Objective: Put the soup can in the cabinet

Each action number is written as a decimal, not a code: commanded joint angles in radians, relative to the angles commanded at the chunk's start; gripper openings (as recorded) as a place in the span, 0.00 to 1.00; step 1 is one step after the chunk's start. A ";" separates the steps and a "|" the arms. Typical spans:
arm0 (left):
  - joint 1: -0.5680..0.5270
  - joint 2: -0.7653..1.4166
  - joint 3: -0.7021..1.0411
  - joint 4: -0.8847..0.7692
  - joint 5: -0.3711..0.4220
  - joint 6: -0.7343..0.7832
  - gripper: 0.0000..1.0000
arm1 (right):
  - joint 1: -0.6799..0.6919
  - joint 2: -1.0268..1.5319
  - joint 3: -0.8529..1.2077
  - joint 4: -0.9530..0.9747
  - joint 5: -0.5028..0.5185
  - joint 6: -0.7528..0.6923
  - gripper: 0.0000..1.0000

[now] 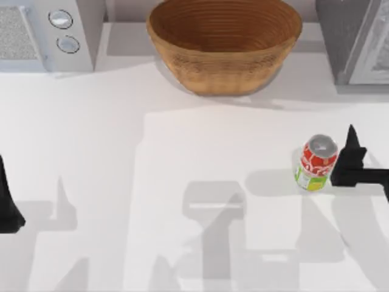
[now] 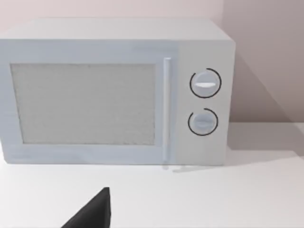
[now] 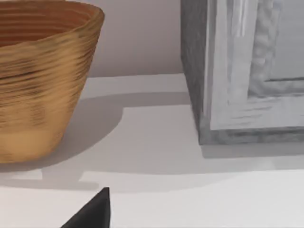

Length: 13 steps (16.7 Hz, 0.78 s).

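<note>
From the top view, the small upright soup can (image 1: 316, 163), with its silver metal top, red-and-white label and yellow-green lower band, is standing on the white table (image 1: 182, 170), in front of the dark grey speckled cabinet (image 1: 355, 39) with the pale grey framed door and well apart from it. The black right gripper (image 1: 351, 163) is sitting just beside the can, on the side away from the brown woven basket (image 1: 223, 42); whether it is touching the can I cannot tell, and whether its fingers are open or closed I also cannot tell. The can's long axis is standing vertical, so I am judging that a grasp from the side is the fitting one, and the right arm is clearly the nearer one. The left gripper (image 1: 7, 201) is resting far from the can, in front of the white microwave (image 1: 45, 33) with two round knobs, and seems parked. In the left wrist view, the microwave (image 2: 114, 92) is facing the camera and one dark fingertip (image 2: 92, 213) is showing. In the right wrist view, the cabinet (image 3: 244, 71) is standing beside the basket (image 3: 42, 76), its door is looking closed, and one dark fingertip (image 3: 92, 213) is pointing toward the gap between them, so the arm is aiming roughly at the cabinet.
</note>
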 joint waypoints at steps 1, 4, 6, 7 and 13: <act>0.000 0.000 0.000 0.000 0.000 0.000 1.00 | 0.033 0.092 0.010 0.068 0.033 0.009 1.00; 0.000 0.000 0.000 0.000 0.000 0.000 1.00 | 0.127 0.350 0.037 0.261 0.124 0.031 1.00; 0.000 0.000 0.000 0.000 0.000 0.000 1.00 | 0.181 0.500 0.054 0.373 0.177 0.044 1.00; 0.000 0.000 0.000 0.000 0.000 0.000 1.00 | 0.205 0.566 0.061 0.422 0.200 0.049 1.00; 0.000 0.000 0.000 0.000 0.000 0.000 1.00 | 0.284 0.788 0.085 0.588 0.277 0.067 1.00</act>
